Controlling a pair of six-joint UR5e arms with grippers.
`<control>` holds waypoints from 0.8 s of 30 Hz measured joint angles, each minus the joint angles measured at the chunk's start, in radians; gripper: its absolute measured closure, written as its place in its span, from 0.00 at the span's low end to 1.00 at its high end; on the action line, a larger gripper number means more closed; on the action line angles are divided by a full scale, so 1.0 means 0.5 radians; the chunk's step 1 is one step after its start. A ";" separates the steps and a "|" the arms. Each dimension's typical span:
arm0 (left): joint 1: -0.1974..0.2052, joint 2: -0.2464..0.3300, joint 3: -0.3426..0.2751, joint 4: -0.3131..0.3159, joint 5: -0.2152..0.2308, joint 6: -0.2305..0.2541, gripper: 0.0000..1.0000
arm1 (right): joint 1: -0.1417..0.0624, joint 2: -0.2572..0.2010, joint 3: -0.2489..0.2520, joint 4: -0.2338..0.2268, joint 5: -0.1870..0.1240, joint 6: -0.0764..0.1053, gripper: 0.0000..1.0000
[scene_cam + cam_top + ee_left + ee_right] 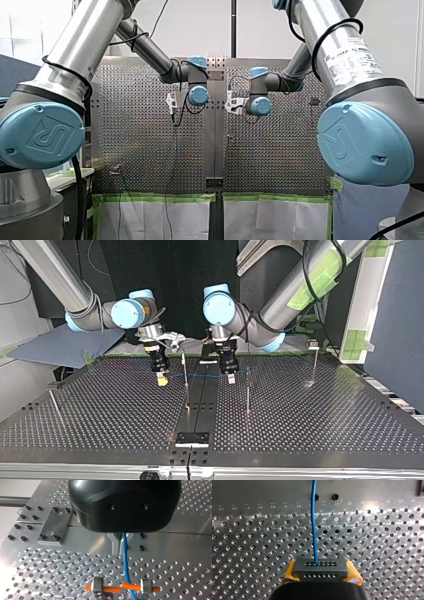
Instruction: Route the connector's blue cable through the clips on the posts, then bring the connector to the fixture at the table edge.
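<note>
My right pincer (pixel 161 379) clamps the connector (pixel 320 566). My left pincer (pixel 123 541) pinches the blue cable (pixel 313 530), strung above the tabletop (pixel 310 420) near the posts (pixel 247 390) (one clip apparently threaded). Routing and the fixture (pixel 191 438) remain.

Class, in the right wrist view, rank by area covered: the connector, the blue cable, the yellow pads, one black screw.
1. connector
2-3. blue cable and yellow pads: too alike to rank; the cable is long but thin, the pads partly hidden.
4. black screw, though farther from the camera.

Green tape (pixel 155 196) borders white sheets (pixel 145 220); blue-grey board (pixel 55 347), top view's left.
</note>
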 joint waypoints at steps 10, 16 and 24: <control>-0.008 0.000 -0.004 -0.016 -0.001 -0.003 0.95 | -0.001 0.000 0.000 0.018 -0.002 -0.003 1.00; -0.013 -0.001 -0.043 0.020 -0.002 0.004 0.95 | -0.001 0.000 0.000 0.066 -0.004 -0.010 1.00; -0.036 -0.001 -0.102 0.062 -0.001 0.036 0.95 | 0.006 0.000 0.011 0.106 0.003 -0.027 1.00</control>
